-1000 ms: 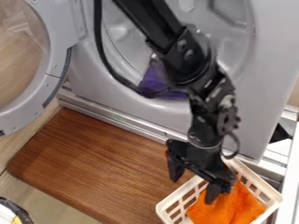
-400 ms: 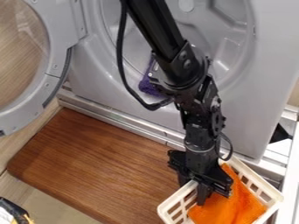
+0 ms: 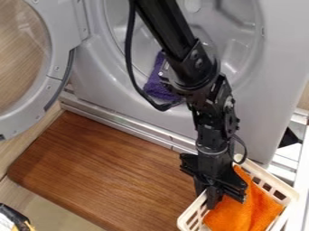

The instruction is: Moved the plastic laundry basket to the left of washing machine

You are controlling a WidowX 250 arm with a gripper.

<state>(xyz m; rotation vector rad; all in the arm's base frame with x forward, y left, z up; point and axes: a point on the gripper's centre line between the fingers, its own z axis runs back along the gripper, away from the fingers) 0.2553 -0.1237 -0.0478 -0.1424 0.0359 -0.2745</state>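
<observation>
Laundry basket (image 3: 274, 181) pinched at its rim

A brown board (image 3: 96, 167) is laid before the washing machine (image 3: 265, 99), its door (image 3: 57, 45) swung open at left. The black arm (image 3: 169, 31) is slanted down from the top edge; the basket's left-hand rim is pinched by the gripper (image 3: 206, 195). Orange cloth (image 3: 247, 207) is held inside the basket, at lower right. Leftward, the board is spread wide.
</observation>
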